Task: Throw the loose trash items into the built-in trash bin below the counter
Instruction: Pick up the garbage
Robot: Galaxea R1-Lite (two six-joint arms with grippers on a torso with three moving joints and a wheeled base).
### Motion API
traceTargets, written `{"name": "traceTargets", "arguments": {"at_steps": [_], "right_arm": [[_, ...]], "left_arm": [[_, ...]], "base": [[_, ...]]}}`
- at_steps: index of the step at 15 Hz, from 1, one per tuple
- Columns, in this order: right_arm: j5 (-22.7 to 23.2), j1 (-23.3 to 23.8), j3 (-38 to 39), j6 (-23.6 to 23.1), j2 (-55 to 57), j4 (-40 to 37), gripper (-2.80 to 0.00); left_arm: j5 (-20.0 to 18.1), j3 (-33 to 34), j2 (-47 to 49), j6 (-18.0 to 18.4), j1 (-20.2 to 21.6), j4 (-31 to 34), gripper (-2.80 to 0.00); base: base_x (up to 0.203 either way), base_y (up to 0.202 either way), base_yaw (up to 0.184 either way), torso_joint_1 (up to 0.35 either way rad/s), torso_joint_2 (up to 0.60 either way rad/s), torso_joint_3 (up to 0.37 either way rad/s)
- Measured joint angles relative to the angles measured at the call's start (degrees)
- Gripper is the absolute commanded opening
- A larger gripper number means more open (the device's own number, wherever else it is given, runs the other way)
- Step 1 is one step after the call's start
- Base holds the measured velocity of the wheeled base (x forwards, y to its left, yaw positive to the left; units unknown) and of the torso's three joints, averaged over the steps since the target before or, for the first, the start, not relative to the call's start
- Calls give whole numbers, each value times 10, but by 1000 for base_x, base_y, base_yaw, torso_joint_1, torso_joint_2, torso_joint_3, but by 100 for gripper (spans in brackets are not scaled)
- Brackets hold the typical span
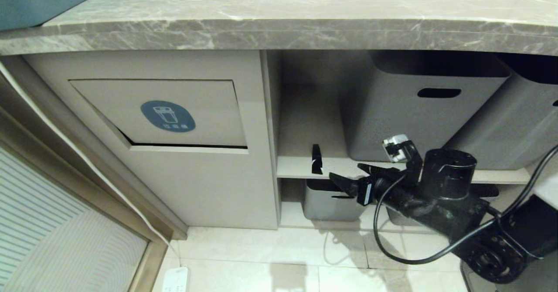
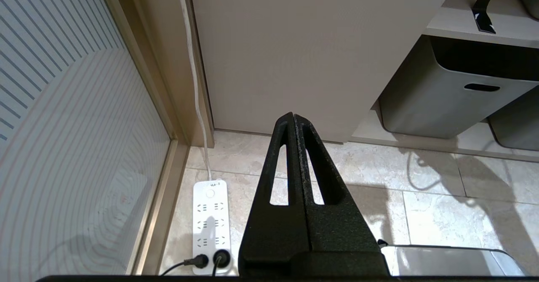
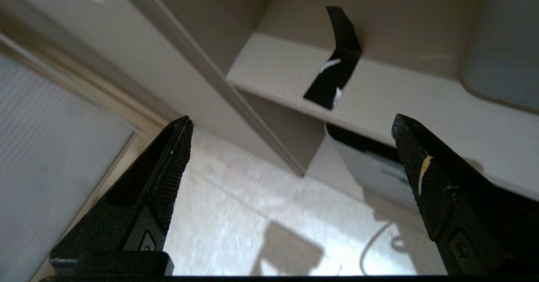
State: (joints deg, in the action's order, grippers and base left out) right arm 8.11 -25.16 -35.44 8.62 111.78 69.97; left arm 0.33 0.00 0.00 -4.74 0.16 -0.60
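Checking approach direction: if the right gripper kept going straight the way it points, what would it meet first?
Probably the beige cabinet side panel below the shelf holding the black strip; the open right gripper points left toward it, though depth is unclear.

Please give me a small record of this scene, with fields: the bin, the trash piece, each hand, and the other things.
bin: beige cabinet front with tilting flap and round blue sticker, under the grey marble-patterned counter; flap nearly closed
trash piece: bent black strip on the beige shelf, right of the bin
right hand: open, empty, apart from the strip, fingers toward it
left hand: shut, empty, above the tiled floor
other: grey plastic tubs; white power strip
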Motion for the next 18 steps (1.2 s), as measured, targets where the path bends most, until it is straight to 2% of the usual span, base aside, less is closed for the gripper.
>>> {"name": "traceTargets", "arguments": {"at_steps": [2,6,10,15,18], "right_arm": [[-13,-9,-23,-1,44,23,0],[-68,-26,-95,-9,105,31,0],[-143,-30,-180,-61,161,29,0],[-148,-24,-251,-80,214,26,0],[-148,-19,-314,-82,238,-1,0]], "left_arm": [[0,0,0,0,0,0,-280],[0,0,0,0,0,0,-280],[0,0,0,0,0,0,-280],[0,0,0,0,0,0,-280],[0,0,0,0,0,0,-280]], "base": [[0,0,0,0,0,0],[0,0,0,0,0,0],[0,0,0,0,0,0],[0,0,0,0,0,0],[0,0,0,0,0,0]]}}
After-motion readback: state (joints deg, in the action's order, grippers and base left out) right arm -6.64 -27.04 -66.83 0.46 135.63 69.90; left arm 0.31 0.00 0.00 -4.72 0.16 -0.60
